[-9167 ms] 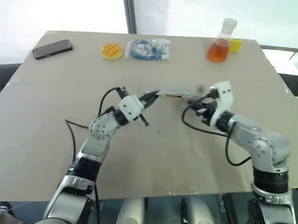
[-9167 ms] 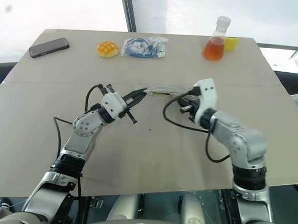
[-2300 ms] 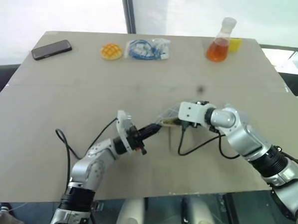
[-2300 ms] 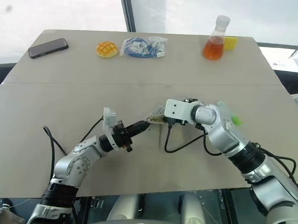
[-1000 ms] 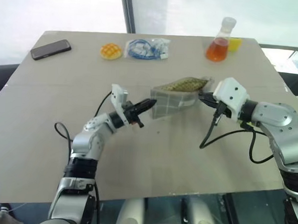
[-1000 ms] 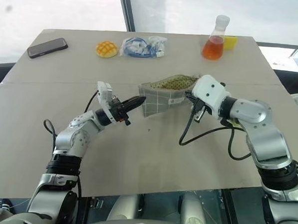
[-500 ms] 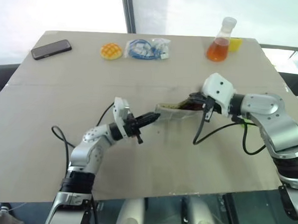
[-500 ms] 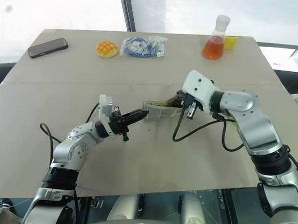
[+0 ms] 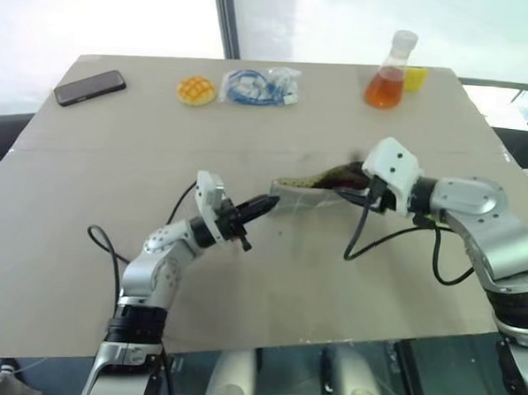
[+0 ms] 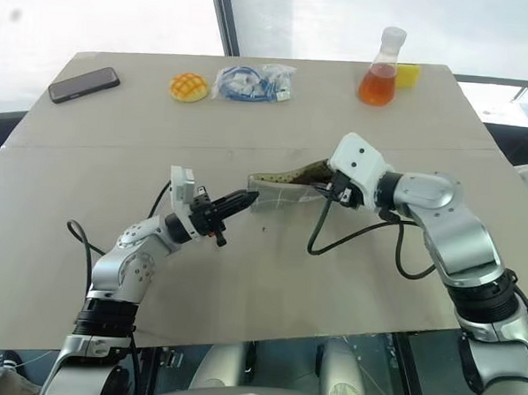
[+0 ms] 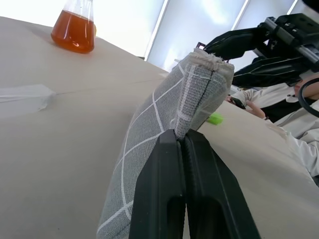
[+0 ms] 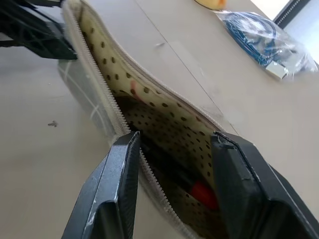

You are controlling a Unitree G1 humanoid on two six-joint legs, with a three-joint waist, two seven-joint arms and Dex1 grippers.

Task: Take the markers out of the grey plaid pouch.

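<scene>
Basically, we're early: the grey plaid pouch [image 9: 304, 196] sits mid-counter [image 9: 268, 295], unzipped. Left gripper [image 11: 185, 144] has its jaws clamped on one pouch end. Right gripper [image 12: 174, 149] hovers at the mouth, jaws apart, empty. Black marker with red end [image 12: 199, 191] lies inside; the mint one [image 11: 215, 118] looks already out.

Grey white-gridded pouch [image 11: 164, 119], cream brown-dotted lining [image 12: 164, 119], orange flask [image 9: 385, 84].
</scene>
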